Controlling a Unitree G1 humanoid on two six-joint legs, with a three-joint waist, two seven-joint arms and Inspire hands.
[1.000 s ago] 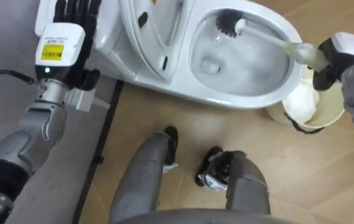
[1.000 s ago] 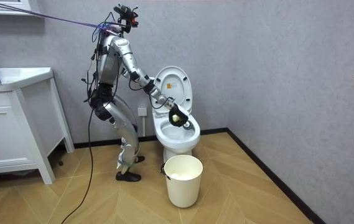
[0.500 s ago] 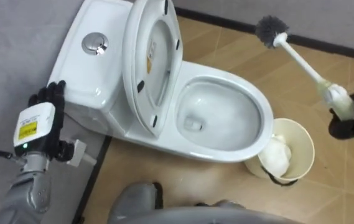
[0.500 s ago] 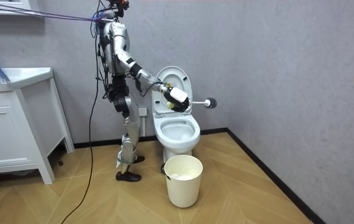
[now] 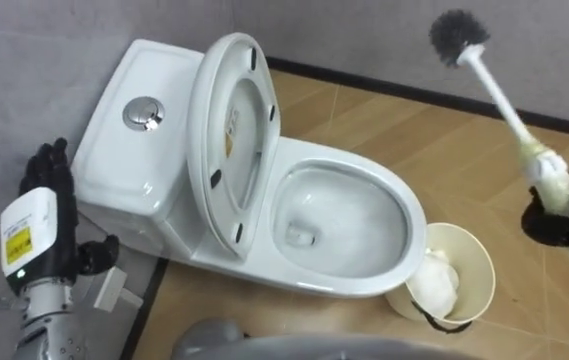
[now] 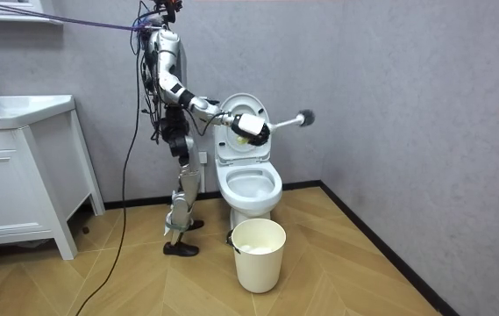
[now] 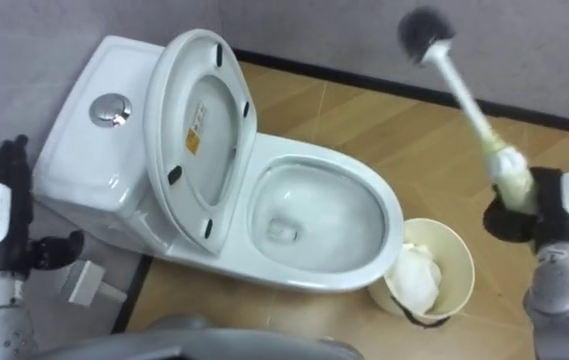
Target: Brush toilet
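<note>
Waste bin [image 6: 258,263], white cabinet [image 6: 12,189]

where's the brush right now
The brush is up in the air at the eye views' right, clear of the toilet. The right hand grips its handle well above the bin, bristles pointing up towards the wall.

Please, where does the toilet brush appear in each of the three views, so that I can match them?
Left eye view: toilet brush at upper right, bristles up, held in the right hand.
Right eye view: toilet brush at upper right, same pose.
Room view: toilet brush in the upper middle, pointing to the room view's right.
Shared landmark: the white bin.
</note>
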